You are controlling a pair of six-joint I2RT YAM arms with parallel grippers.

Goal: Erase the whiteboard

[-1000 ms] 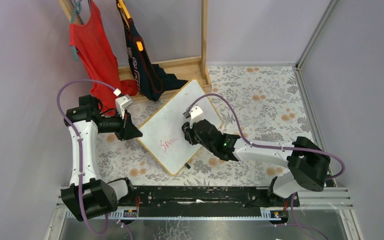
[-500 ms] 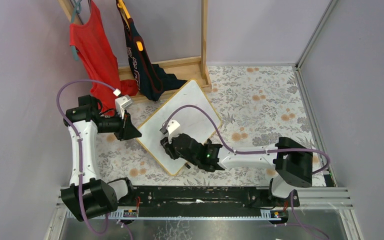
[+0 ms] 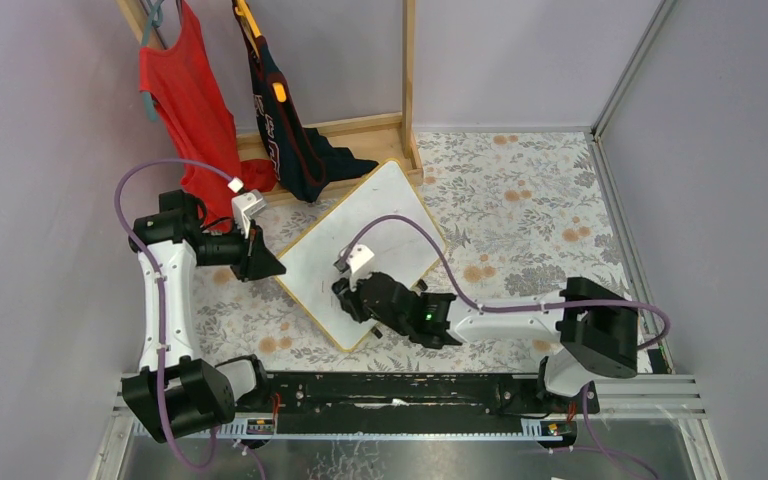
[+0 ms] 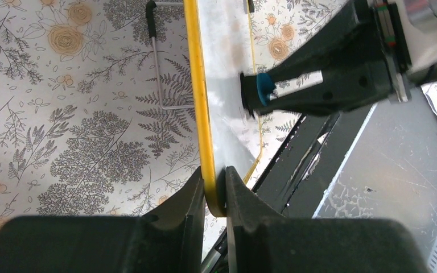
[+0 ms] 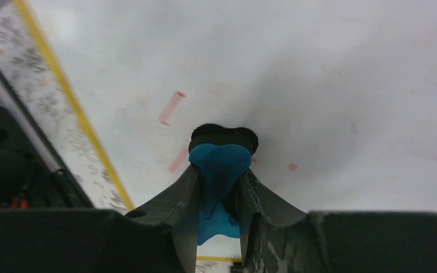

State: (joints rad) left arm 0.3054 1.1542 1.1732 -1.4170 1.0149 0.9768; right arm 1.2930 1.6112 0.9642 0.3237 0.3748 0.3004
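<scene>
The whiteboard (image 3: 360, 230) lies tilted on the floral table, with a light yellow-wood frame. My left gripper (image 3: 270, 266) is shut on its left frame edge (image 4: 196, 85), one finger on each side of the rim (image 4: 215, 190). My right gripper (image 3: 352, 298) is over the board's lower part. It is shut on a blue eraser (image 5: 219, 165), whose black pad (image 5: 223, 133) presses on the white surface (image 5: 307, 62). A few short red marks (image 5: 172, 107) remain beside the pad. The right gripper's blue tip also shows in the left wrist view (image 4: 263, 86).
A wooden rack (image 3: 407, 80) stands at the back with a red shirt (image 3: 185, 100) and a dark garment (image 3: 280, 130) hanging on it, their hems near the board's far corner. A black rail (image 3: 390, 388) runs along the near edge. Grey walls enclose the table.
My right gripper swept with the eraser from the board's right middle down and left over the red writing, then back slightly right. The writing no longer shows as a word. The left arm held still.
</scene>
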